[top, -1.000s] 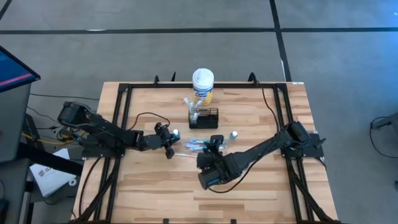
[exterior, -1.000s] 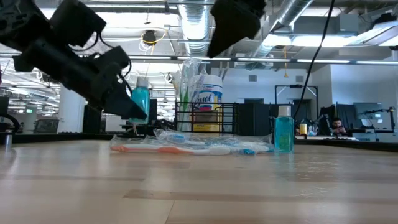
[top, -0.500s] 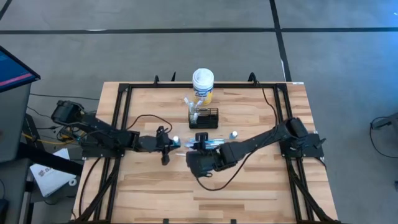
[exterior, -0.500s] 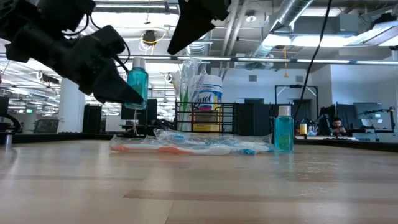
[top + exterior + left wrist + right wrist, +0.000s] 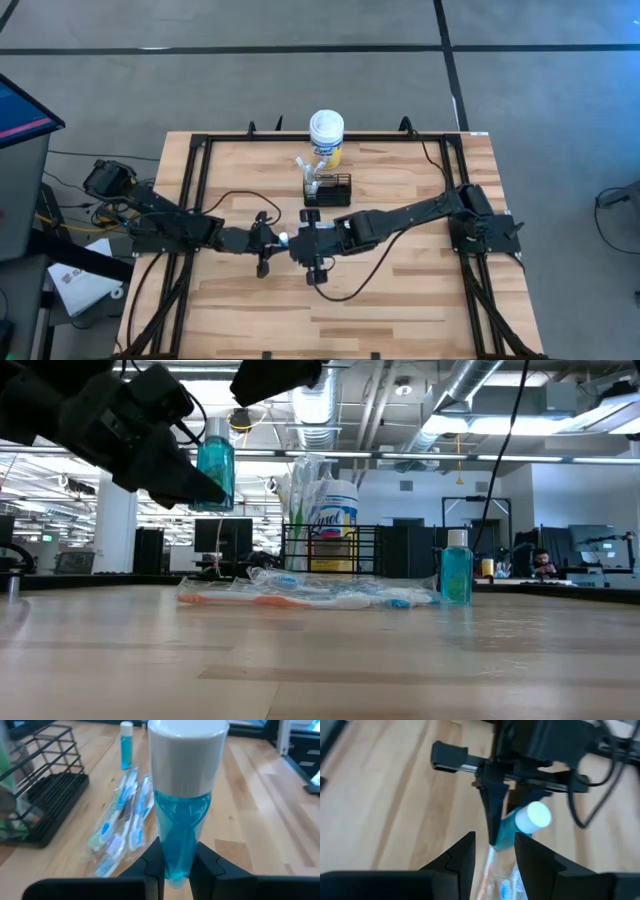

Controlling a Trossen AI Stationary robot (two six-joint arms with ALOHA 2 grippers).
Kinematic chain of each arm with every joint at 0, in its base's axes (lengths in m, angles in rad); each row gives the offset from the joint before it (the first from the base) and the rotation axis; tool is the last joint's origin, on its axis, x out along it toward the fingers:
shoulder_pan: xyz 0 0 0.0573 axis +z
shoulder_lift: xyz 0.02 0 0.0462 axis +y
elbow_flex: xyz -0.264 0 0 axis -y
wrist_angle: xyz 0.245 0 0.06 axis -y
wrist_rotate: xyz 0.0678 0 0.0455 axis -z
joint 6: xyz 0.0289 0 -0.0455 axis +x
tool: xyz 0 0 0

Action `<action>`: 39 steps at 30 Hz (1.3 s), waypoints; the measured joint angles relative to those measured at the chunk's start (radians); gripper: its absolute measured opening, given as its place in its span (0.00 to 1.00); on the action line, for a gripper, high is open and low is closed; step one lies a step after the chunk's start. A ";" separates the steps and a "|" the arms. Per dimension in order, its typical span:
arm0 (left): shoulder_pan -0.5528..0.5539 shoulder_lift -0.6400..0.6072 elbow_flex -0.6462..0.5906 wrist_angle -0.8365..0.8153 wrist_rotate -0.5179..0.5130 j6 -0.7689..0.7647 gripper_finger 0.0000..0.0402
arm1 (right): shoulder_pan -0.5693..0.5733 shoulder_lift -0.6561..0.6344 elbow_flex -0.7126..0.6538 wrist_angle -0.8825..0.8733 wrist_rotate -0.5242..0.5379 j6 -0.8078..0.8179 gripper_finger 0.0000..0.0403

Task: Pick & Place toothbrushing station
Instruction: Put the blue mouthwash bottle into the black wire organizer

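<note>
Holding a Blue Bottle Above the Desk

A blue bottle (image 5: 186,815) with a white cap is pinched in the left claw (image 5: 179,870), lifted off the desk (image 5: 400,300). The right claw (image 5: 492,852) hangs spread, facing it. The black wire caddy (image 5: 328,189) stands near the yellow canister (image 5: 327,137); toothbrushes (image 5: 300,598) and a second bottle (image 5: 456,568) are left loose on the desk.

Caddy (image 5: 329,188) before canister (image 5: 326,136), toothbrushes (image 5: 300,596) before caddy

wire caddy (image 5: 45,795) cut off at frame edge, its contents blurred
</note>
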 joint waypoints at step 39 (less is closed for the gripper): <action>-0.020 0.189 0.155 -0.012 0.010 0.081 0.11 | -0.067 0.000 -0.011 -0.023 -0.221 -0.008 0.31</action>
